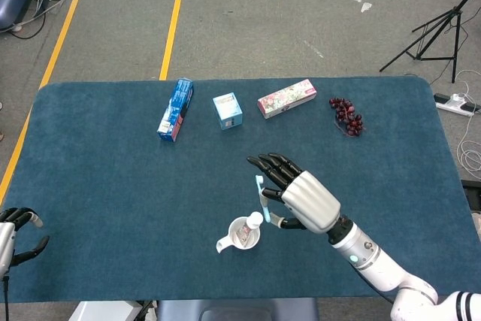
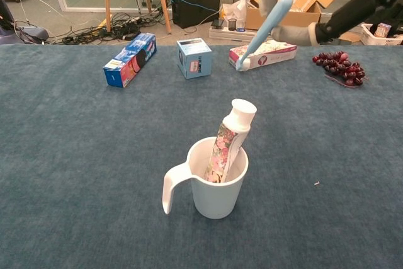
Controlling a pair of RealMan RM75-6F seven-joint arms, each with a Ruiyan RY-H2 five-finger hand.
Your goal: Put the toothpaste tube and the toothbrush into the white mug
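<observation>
The white mug point(image 1: 242, 236) point(image 2: 214, 188) stands near the table's front edge, handle toward the front left. The floral toothpaste tube point(image 2: 229, 141) point(image 1: 252, 225) leans upright inside it, white cap up. My right hand point(image 1: 295, 195) hovers just right of and above the mug, pinching the light-blue toothbrush point(image 1: 261, 195) point(image 2: 263, 30) between thumb and a finger. The brush slants with its head down toward the table's back, well above the tube's cap. Only the thumb and a finger of that hand point(image 2: 296, 26) show in the chest view. My left hand point(image 1: 15, 234) hovers at the table's front left corner, fingers apart, holding nothing.
Along the back lie a blue box point(image 1: 175, 108), a small light-blue box point(image 1: 227, 110), a floral carton point(image 1: 285, 98) and a bunch of dark grapes point(image 1: 347, 116). A tripod point(image 1: 436, 28) stands on the floor beyond the back right corner.
</observation>
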